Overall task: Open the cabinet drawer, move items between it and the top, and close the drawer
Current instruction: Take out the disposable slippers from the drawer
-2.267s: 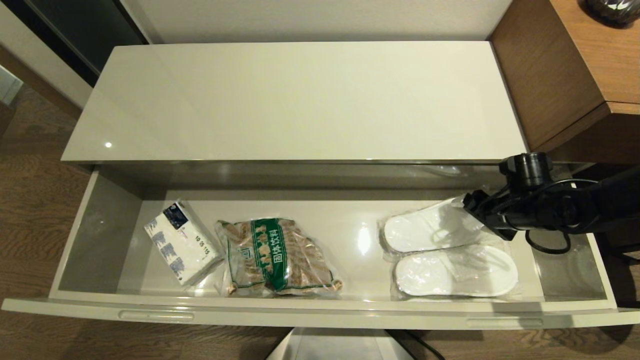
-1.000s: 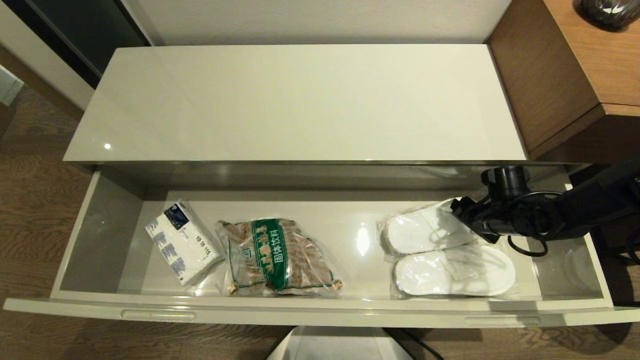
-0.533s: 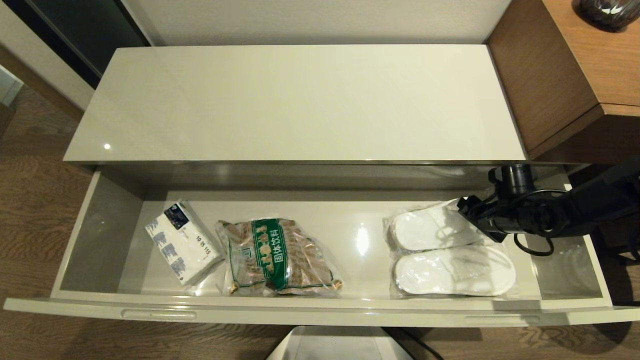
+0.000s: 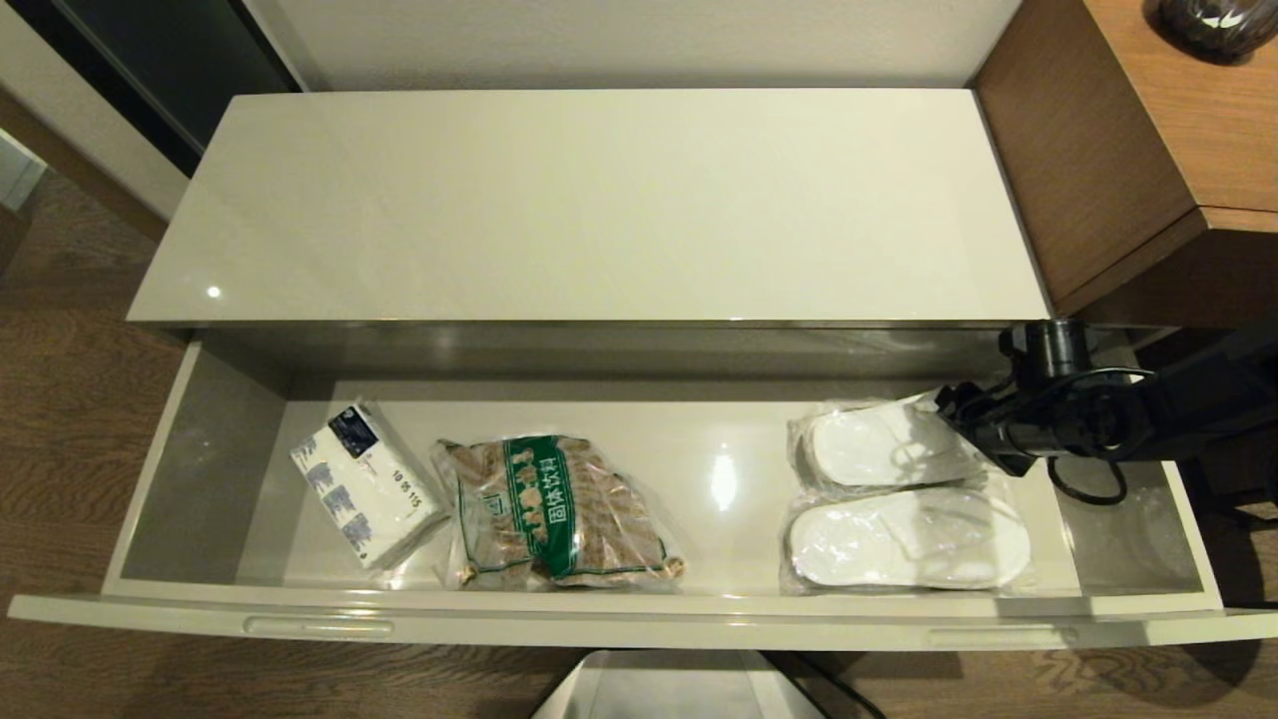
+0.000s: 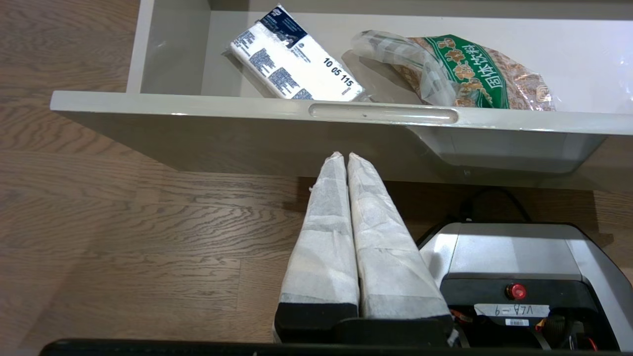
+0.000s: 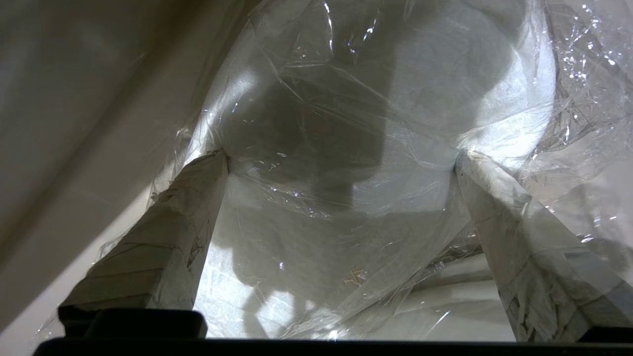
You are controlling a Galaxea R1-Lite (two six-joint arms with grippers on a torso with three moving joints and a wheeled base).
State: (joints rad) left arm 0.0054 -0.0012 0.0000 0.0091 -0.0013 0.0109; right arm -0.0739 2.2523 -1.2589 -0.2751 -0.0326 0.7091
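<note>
Drawer [image 4: 639, 624] is fully pulled out in the head view, so the opening step is done; the step in hand looks like the pick of the first slipper for transfer to the top [image 4: 589, 200]. Right gripper [image 4: 954, 414] sits low inside the drawer's right end, right at the heel end of the rear slipper [image 4: 879, 446]. Front slipper [image 4: 904, 549] lies just beside that one, on the gripper's near side. Tissue pack [image 4: 361, 482] and snack bag [image 4: 554, 514] are well off toward the far left end, away from the gripper. Top is bare, beyond and above the gripper.

Left wrist view: left gripper [image 5: 343, 160] is parked below the drawer front, well apart from the work, fingers pressed together, holding nothing. Tissue pack [image 5: 296, 69] and snack bag [image 5: 460, 69] sit beyond its tips, over the rim.

Right wrist view: right gripper [image 6: 341, 158] is spread wide, both fingertips [image 6: 215, 160] pressed into the crinkly bag with the rear slipper [image 6: 395, 99] between and ahead of them. No squeeze yet; nothing held.

Next move, as a judgement: close the fingers across the slipper body, not just loose film, then lift straight up to clear the drawer wall before swinging over the top. Risk: the plastic slips, or the neighbouring bag drags along.
</note>
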